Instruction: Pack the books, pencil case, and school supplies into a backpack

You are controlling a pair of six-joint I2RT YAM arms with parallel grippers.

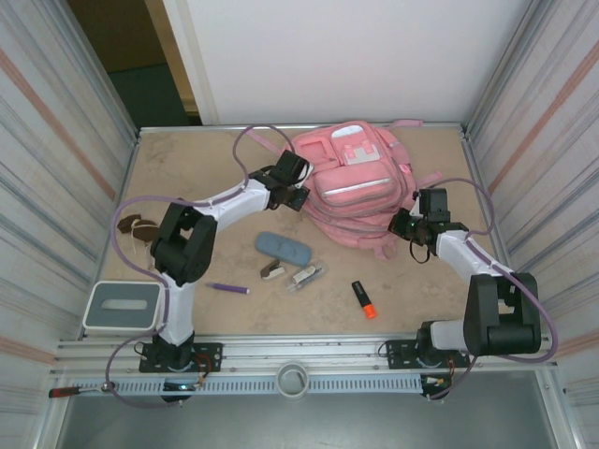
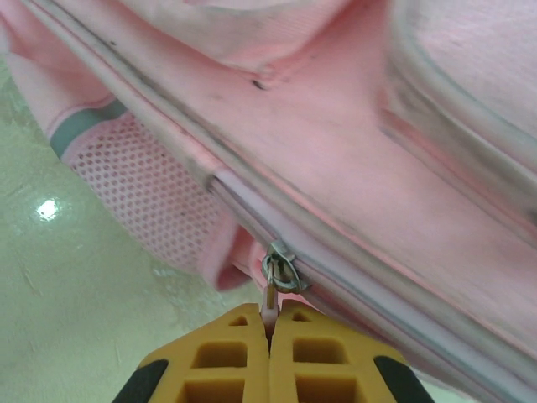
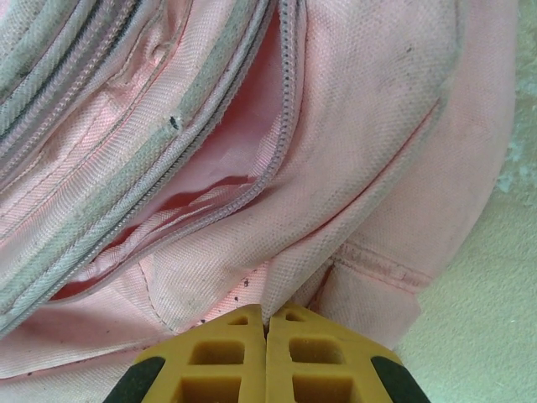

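Note:
The pink backpack (image 1: pixel 360 182) lies flat at the back of the table. At its left edge my left gripper (image 1: pixel 298 196) is shut on the pull tab of a zip; the wrist view shows the metal slider (image 2: pixel 281 273) just above my left gripper (image 2: pixel 270 312). My right gripper (image 1: pixel 401 224) at the bag's right front corner is shut, pinching a fold of backpack fabric (image 3: pixel 336 227) beside an open zip pocket (image 3: pixel 210 193). The blue-grey pencil case (image 1: pixel 283 248), purple pen (image 1: pixel 227 288), orange-and-black highlighter (image 1: pixel 364 299), stapler-like piece (image 1: pixel 272 269) and clear clip (image 1: pixel 307 276) lie on the table in front. The books are out of view.
A brown-and-white lump with a cord (image 1: pixel 138 227) sits at the left edge. A grey-and-white box (image 1: pixel 122 307) stands at the near left corner. Walls close in the table on the left, right and back.

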